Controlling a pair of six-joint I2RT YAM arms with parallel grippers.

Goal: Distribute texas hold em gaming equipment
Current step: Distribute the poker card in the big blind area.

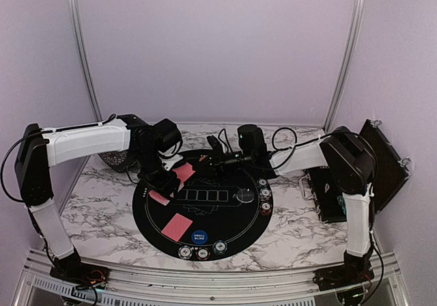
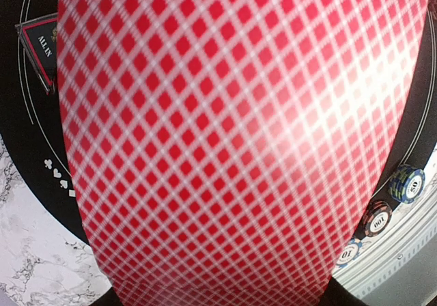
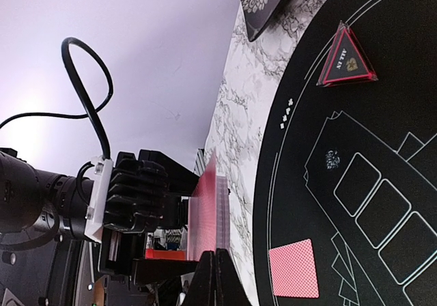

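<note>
My left gripper (image 1: 160, 179) is shut on a deck of red-backed playing cards (image 1: 183, 173) over the left side of the round black mat (image 1: 225, 227). The deck's top card (image 2: 232, 135) fills the left wrist view and hides the fingers. My right gripper (image 3: 217, 265) is shut, its tips against the deck's edge (image 3: 220, 210). One card (image 3: 207, 214) stands off the deck beside them; whether it is pinched, I cannot tell. A single card (image 1: 177, 226) lies face down on the mat. The black triangular marker (image 3: 347, 60) rests further along the mat.
Three striped-edge chips (image 1: 203, 253) and a blue button (image 1: 199, 237) sit at the mat's near rim. Four more chips (image 1: 265, 200) and a dark-grey button (image 1: 244, 197) lie to the right. A black chip case (image 1: 328, 197) stands right of the mat, a dark patterned object (image 1: 113, 159) at the back left.
</note>
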